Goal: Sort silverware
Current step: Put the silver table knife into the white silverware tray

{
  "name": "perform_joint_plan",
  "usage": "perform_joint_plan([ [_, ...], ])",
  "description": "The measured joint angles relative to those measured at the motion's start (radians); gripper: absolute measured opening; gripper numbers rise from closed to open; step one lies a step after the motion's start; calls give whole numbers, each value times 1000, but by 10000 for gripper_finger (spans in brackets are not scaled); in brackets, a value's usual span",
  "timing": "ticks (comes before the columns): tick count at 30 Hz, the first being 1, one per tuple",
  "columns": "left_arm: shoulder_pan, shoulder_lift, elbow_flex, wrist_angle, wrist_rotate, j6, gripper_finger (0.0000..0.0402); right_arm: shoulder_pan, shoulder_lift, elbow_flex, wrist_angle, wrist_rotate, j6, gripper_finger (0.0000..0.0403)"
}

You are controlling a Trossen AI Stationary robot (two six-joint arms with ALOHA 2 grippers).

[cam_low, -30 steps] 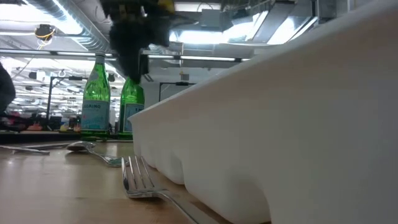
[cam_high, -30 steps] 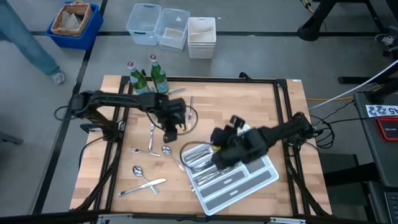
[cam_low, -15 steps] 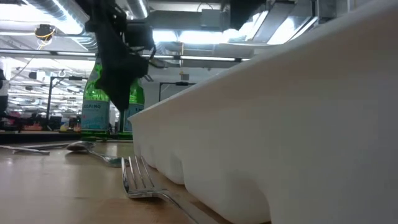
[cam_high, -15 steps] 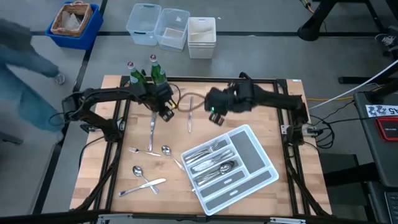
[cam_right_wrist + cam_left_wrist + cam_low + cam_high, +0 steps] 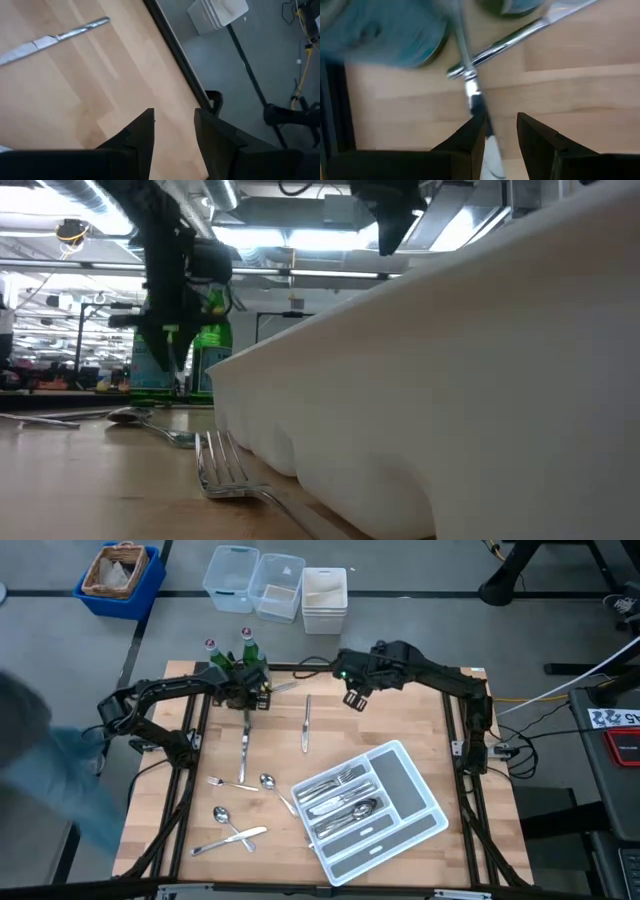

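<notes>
Left fingers (image 5: 472, 140) parted over a knife (image 5: 470, 87) — right fingers (image 5: 142, 132) parted too.

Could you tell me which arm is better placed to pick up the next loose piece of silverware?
Probably the left: the left gripper hangs open directly over a slim silver knife by the green glass bottles, while the right gripper is open over bare wood.

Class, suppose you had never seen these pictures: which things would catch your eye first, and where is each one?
The white divided tray at the table's near right, already holding some silverware, stands out first. Next come the two green bottles at the far left edge, with the left gripper right beside them over a knife. The right gripper hangs open above the far middle of the table.
</notes>
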Motion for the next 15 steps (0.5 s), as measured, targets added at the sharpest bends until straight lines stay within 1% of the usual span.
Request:
perform_joint_plan([
  [3,13,0,-48,65,-29,-53,101,-28,0,0,0,0,-62,143],
  [8,25,0,-111,221,-32,-98,101,-72,0,0,1,0,-140,143],
  [11,24,0,-126,232,-54,-143,101,-94,0,0,4,0,-157,143],
  [15,24,0,-142,227,-65,-157,101,-115,0,0,29,0,-184,143],
])
